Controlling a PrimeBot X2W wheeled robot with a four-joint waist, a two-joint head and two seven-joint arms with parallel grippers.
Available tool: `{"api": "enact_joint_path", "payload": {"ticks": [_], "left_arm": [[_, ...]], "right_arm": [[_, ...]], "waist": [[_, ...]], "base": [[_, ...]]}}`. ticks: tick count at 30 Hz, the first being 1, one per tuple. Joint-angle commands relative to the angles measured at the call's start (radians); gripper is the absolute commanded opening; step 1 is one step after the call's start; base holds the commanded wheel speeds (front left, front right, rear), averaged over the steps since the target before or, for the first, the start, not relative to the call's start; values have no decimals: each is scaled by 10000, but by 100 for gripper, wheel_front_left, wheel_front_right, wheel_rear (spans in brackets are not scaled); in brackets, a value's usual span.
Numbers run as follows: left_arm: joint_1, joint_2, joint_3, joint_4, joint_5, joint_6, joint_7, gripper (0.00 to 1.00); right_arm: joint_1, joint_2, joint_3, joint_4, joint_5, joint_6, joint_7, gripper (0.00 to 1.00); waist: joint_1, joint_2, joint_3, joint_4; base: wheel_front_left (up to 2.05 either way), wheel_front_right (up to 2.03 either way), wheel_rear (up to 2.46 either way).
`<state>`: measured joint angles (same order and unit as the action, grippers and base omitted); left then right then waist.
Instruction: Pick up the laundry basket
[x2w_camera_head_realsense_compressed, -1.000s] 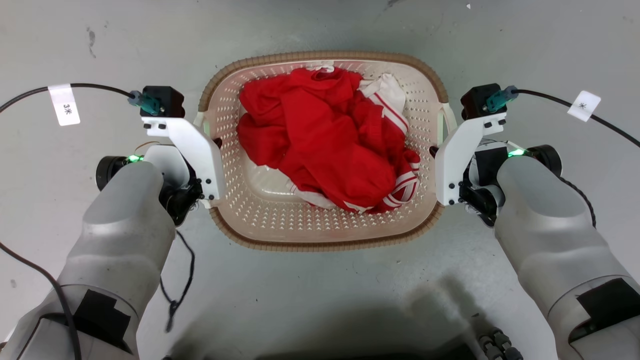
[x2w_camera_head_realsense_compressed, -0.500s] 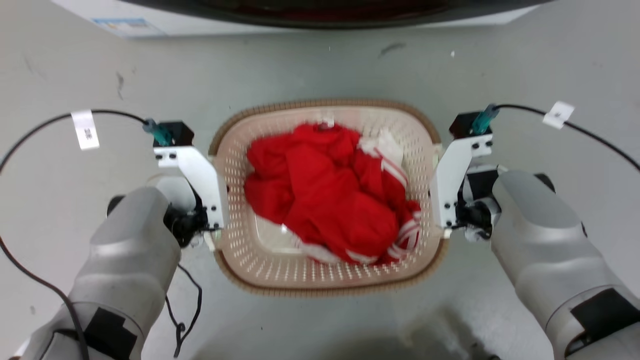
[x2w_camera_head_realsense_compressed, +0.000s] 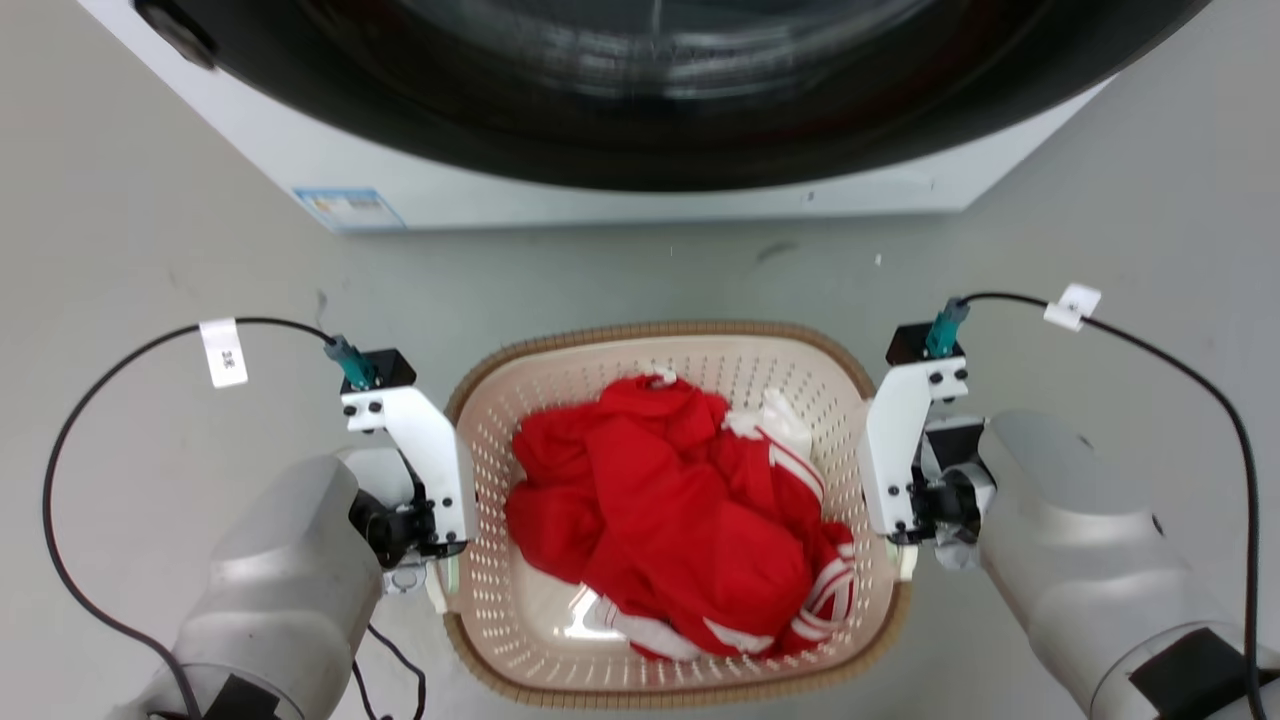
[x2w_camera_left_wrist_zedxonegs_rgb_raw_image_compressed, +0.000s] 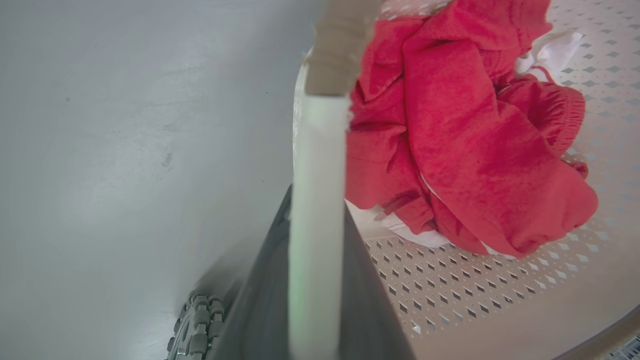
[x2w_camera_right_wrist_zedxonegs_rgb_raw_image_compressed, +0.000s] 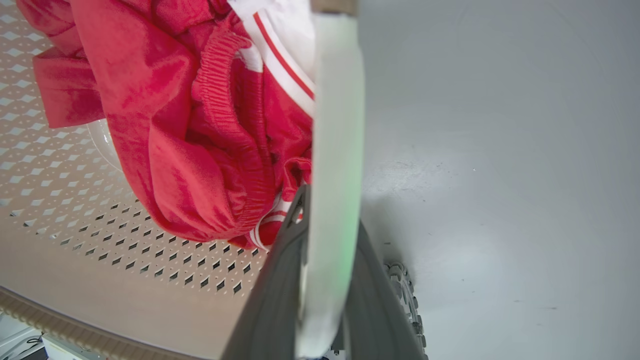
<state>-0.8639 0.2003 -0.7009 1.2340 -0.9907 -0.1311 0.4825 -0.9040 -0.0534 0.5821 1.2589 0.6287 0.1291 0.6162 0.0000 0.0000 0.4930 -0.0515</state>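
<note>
1. Location. The laundry basket (x2w_camera_head_realsense_compressed: 662, 331) is held above the grey floor (x2w_camera_head_realsense_compressed: 150, 280) directly in front of the washer (x2w_camera_head_realsense_compressed: 640, 195), near it but apart, between the 2 forearms. Its base is clear of the floor.

2. Handling. The perforated plastic shell looks stiff and light, with some flex likely in the walls. The load is a soft heap of red clothing (x2w_camera_head_realsense_compressed: 650, 520) with white stripes. It adds little weight, but it may slide if the basket tilts. Keep both sides level.

3. Hold points. Use the 2 white side handles set into the brown rim, 1 per arm. The smooth plastic could slip in a loose grip.

4. Left gripper (x2w_camera_left_wrist_zedxonegs_rgb_raw_image_compressed: 317, 210). Its dark fingers (x2w_camera_left_wrist_zedxonegs_rgb_raw_image_compressed: 265, 300) stand narrow, 1 on each face of the left handle (x2w_camera_left_wrist_zedxonegs_rgb_raw_image_compressed: 320, 140), clamped on it.

5. Right gripper (x2w_camera_right_wrist_zedxonegs_rgb_raw_image_compressed: 332, 215). Its fingers (x2w_camera_right_wrist_zedxonegs_rgb_raw_image_compressed: 270, 300) are likewise drawn close on the right handle (x2w_camera_right_wrist_zedxonegs_rgb_raw_image_compressed: 337, 100), 1 inside the basket wall and 1 outside. The inner finger lies just beside the red cloth; contact cannot be confirmed.
</note>
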Motion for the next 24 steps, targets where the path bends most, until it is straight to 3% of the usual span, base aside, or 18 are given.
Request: {"api": "enact_joint_path", "payload": {"ticks": [1, 24], "left_arm": [[92, -80, -7, -2, -80, 9, 20, 0], [1636, -213, -275, 323, -839, 9, 1719, 0]], "right_arm": [[167, 59, 59, 11, 98, 28, 92, 0], [1709, 75, 967, 44, 1646, 28, 2251, 0]], "waist": [[0, 0, -611, 21], [0, 0, -3926, -95]], "base": [[0, 0, 0], [0, 0, 0]]}}
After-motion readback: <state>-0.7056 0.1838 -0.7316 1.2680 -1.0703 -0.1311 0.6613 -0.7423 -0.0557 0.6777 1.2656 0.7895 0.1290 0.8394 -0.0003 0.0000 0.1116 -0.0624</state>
